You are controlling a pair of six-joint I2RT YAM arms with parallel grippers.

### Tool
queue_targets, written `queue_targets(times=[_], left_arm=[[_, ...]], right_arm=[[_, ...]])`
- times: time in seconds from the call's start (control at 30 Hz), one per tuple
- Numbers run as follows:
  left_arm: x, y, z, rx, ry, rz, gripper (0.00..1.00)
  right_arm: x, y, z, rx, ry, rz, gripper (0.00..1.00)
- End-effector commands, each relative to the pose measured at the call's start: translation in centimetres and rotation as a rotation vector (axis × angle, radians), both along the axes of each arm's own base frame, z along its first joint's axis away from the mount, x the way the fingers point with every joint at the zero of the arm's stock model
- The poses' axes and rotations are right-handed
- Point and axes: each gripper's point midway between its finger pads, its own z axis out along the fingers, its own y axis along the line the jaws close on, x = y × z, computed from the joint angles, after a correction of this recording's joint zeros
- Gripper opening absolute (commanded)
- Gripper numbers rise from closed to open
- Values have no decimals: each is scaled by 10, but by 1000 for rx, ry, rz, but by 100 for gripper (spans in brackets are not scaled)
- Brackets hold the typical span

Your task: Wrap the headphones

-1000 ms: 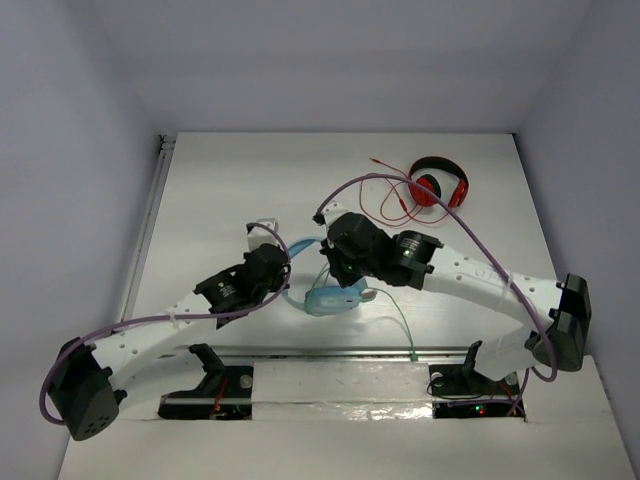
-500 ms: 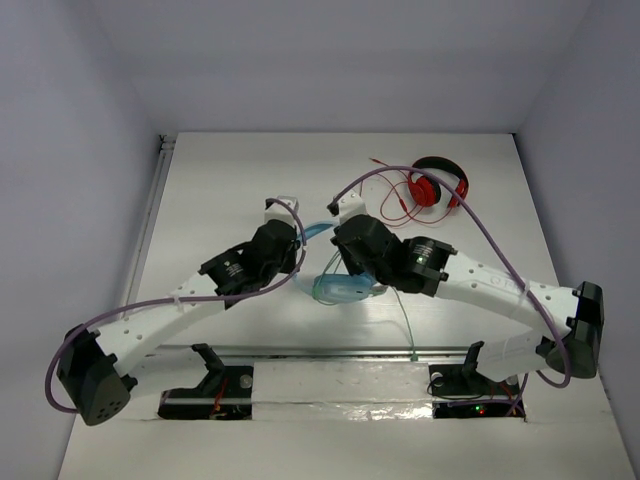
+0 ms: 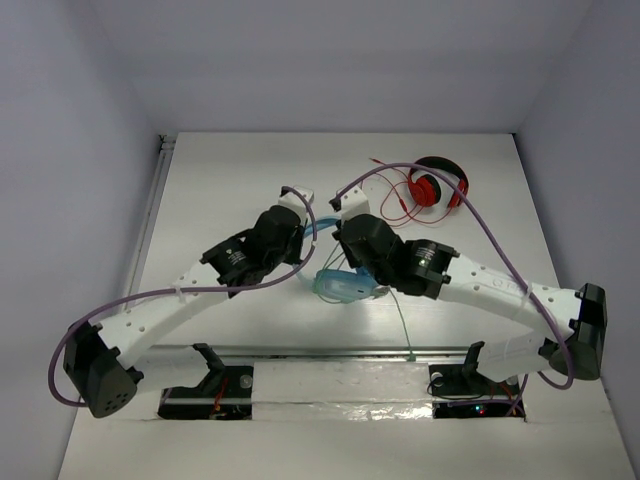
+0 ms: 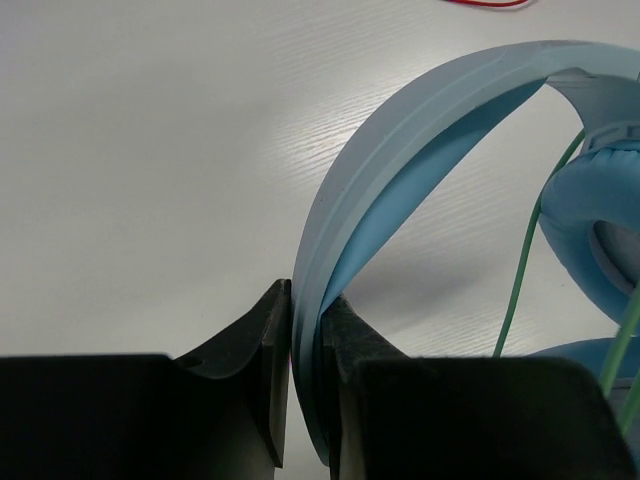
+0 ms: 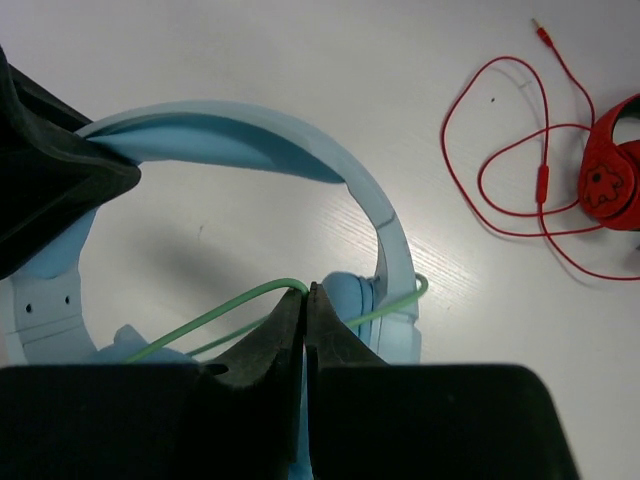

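Observation:
The light blue headphones point(image 3: 338, 285) sit mid-table between my two arms. My left gripper point(image 4: 306, 300) is shut on the blue headband point(image 4: 420, 140), which arches up and right to an earcup point(image 4: 585, 235). My right gripper point(image 5: 307, 292) is shut on the thin pale green cable point(image 5: 215, 318), pinching it at its fingertips just in front of an earcup point(image 5: 345, 300) and under the headband point(image 5: 250, 135). The cable also trails down toward the near edge in the top view point(image 3: 402, 325).
Red-and-black headphones point(image 3: 440, 185) with a looped red cable point(image 3: 392, 200) lie at the back right, also in the right wrist view point(image 5: 610, 185). A metal rail point(image 3: 330, 352) runs along the near table edge. White walls enclose the table.
Both grippers have moved toward the back of the table with the headphones. The left gripper rose along the headband and the earcup swung a little right.

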Motion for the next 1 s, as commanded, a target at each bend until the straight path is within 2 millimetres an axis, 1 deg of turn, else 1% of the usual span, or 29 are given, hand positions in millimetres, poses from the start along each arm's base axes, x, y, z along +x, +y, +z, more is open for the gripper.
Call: queue_targets(times=[0.0,0.03,0.07,0.1,0.13,0.17,0.2,0.23,0.27,0.3,0.33,0.37,0.4,0.43,0.53,0.57,0.6,0.63,0.67,0.7,0.73,0.77,0.8,0.87,0.9,0.93,0.97], left_arm=[[-30,-15,13,-14,57,-223,0],[-31,-16,18,-21,53,-234,0],[-32,-15,17,-15,57,-236,0],[-30,-11,17,1,53,-218,0],[-29,-8,19,9,49,-201,0],[-27,-6,20,15,45,-190,0],[-26,-3,23,24,41,-175,0],[-25,-4,37,7,17,-170,0],[-24,-3,45,0,4,-166,0],[-25,-2,52,1,-2,-169,0],[-23,-4,74,-26,-34,-174,0],[-23,-4,84,-31,-44,-180,0],[-24,-3,91,-26,-45,-185,0],[-22,-6,109,-49,-71,-189,0],[-20,-9,124,-57,-82,-190,0],[-18,-8,123,-50,-82,-182,0],[-13,-4,121,-28,-88,-150,0],[-9,-1,112,1,-75,-125,0],[-7,3,106,26,-67,-99,0],[-4,7,98,56,-55,-77,0],[-4,7,86,74,-36,-75,0],[-4,7,82,79,-30,-75,0],[-2,10,75,98,-28,-58,0],[0,15,70,120,-27,-33,0],[2,15,69,123,-32,-23,0],[2,16,65,131,-32,-24,0],[6,19,64,138,-35,-5,0]], right_arm=[[41,-40,48,42,-223,-247,5],[43,-42,51,50,-244,-272,4],[43,-44,56,66,-257,-282,3],[43,-46,63,85,-268,-287,3],[41,-46,79,131,-287,-278,3],[43,-46,83,146,-289,-276,3],[41,-49,96,172,-305,-266,3],[40,-50,101,175,-307,-260,2],[38,-51,120,209,-324,-261,1],[37,-53,130,213,-335,-252,1],[36,-53,138,216,-343,-241,1],[36,-54,147,223,-354,-235,1],[35,-54,164,242,-375,-231,1],[36,-53,170,228,-388,-210,1],[41,-54,189,260,-421,-199,1],[44,-55,190,269,-425,-195,1],[46,-57,190,287,-427,-198,1],[53,-59,185,302,-429,-193,0],[55,-63,186,326,-433,-183,0],[58,-63,182,344,-425,-170,0],[59,-57,171,346,-404,-113,0],[64,-62,166,368,-387,-127,0],[61,-55,153,353,-350,-86,0],[62,-55,137,309,-302,-75,0],[68,-56,126,291,-271,-94,0],[67,-56,114,268,-226,-84,0],[69,-57,110,267,-202,-87,0]])
